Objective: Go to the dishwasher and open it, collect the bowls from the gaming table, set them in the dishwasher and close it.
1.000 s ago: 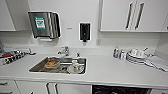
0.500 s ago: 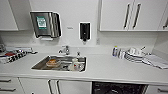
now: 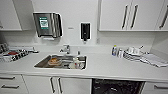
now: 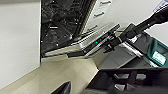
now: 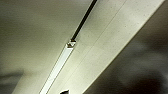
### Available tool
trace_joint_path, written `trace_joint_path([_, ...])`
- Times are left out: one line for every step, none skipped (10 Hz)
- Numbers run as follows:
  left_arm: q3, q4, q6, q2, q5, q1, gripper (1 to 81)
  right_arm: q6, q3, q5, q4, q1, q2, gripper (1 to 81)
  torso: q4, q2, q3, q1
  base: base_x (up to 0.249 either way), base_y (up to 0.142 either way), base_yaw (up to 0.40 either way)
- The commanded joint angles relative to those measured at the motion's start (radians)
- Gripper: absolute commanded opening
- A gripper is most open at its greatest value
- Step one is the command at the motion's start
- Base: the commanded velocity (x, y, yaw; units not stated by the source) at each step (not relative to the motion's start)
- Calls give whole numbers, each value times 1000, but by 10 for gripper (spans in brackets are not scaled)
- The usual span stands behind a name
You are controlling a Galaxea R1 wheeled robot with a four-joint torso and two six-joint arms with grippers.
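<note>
1. The dishwasher [image 3: 116,86] sits under the counter [image 3: 105,67] at about 5 o'clock in the head view, and its dark inside with racks is on show. In the left wrist view the dishwasher door [image 4: 92,37] hangs partly down from the dark opening, so I judge the opening step done or close to done.
2. No bowls from the gaming table appear in these views, and the racks look free of coloured bowls as far as the blur allows. Fetching the bowls, loading them and shutting the door look to be left.
3. The sink [image 3: 62,62] lies at about 7 o'clock from the soap dispenser [image 3: 85,30] and holds some dishes; a stack of plates [image 3: 132,53] stands at 3 o'clock on the counter.
4. Whether either hand is wide, narrow or holding anything, I cannot tell. The right wrist view looks closely at a pale panel with an edge strip [image 5: 60,65].
</note>
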Motion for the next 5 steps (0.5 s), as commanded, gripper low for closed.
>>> trace_joint_path([20, -1, 0, -10, 11, -63, 811, -106, 47, -238, -97, 51, 45, 811, 0, 0, 0, 0, -95, 0, 0])
trace_joint_path([16, -1, 0, 2, 10, -51, 811, -106, 43, -236, -102, 45, 48, 811, 0, 0, 0, 1, -103, 0, 0])
trace_joint_path([14, -1, 0, 16, 11, -41, 811, -106, 38, -225, -104, 39, 50, 811, 0, 0, 0, 1, -110, 0, 0])
trace_joint_path([14, 1, 1, 36, 10, -21, 811, -106, 30, -223, -108, 31, 53, 811, 0, 0, 0, 1, -122, 0, 0])
trace_joint_path([8, 3, 1, 54, 10, -3, 811, -106, 17, -215, -111, 26, 59, 811, 0, 0, -1, 1, -123, 0, 0])
